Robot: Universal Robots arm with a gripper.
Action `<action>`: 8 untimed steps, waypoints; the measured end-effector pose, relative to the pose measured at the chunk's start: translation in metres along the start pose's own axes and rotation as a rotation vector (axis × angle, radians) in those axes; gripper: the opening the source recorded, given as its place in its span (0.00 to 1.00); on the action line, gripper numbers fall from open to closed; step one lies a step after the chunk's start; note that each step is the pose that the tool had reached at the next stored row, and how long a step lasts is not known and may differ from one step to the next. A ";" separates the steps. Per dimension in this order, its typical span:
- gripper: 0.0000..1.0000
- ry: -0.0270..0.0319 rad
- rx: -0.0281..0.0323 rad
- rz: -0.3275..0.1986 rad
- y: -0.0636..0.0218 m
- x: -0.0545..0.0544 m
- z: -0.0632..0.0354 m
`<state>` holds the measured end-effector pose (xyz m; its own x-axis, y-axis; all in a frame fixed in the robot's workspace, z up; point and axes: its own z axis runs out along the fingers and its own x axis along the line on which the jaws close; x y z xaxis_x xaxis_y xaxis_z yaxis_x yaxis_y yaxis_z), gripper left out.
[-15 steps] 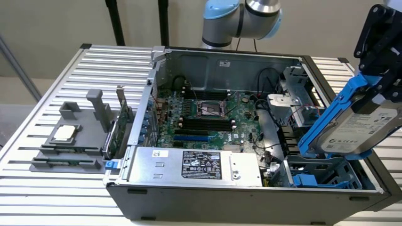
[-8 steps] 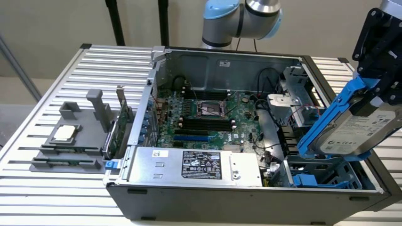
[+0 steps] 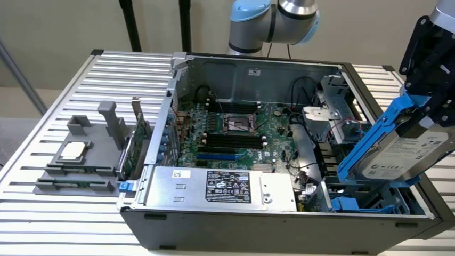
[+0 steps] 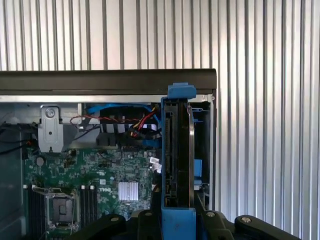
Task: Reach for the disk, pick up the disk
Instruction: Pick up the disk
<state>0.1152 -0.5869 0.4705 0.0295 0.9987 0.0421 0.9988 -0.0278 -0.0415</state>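
Desktop computer case point(image 3: 284, 226) of dark grey metal, lying on its side with the cover off, on a table point(image 3: 42, 229) of ribbed silver slats; green motherboard point(image 3: 245, 146) flat on the case floor, with black memory slots and a square processor socket; boxy silver power supply point(image 3: 220, 186) with a black label along the near wall. Toward the exterior view's left, on the slats beside the case, a grey plastic fixture point(image 3: 85, 173) carrying a small square silver-topped chip point(image 3: 74, 151).

At the exterior view's right, black gripper point(image 3: 429, 106) clamped tight on the disk point(image 3: 401, 146); a flat rectangular slab of silver-grey metal with a white printed label, framed by glossy blue plastic rails; held tilted, upper end in the jaws, lower end down at the case's open corner above the blue drive bay point(image 3: 355, 205); contact with the bay impossible to tell. Rounded grey and pale-blue joint of the robot arm point(image 3: 274, 18) behind the case's far wall.

From the wrist view, disk seen edge-on, a thin dark slab between blue rails; black gripper parts pressed against both sides of the nearest rail; beyond, red and black wires point(image 4: 137, 121) against the blue bay; a small finned silver heatsink point(image 4: 129, 190) on the motherboard.
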 end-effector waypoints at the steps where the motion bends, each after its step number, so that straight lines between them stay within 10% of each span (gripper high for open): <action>1: 0.33 0.0000 0.0000 0.000 0.0000 -0.001 0.0001; 8: 0.33 0.0000 0.0000 0.000 0.0002 -0.008 0.0006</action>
<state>0.1151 -0.5950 0.4696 0.0296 0.9987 0.0421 0.9987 -0.0278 -0.0416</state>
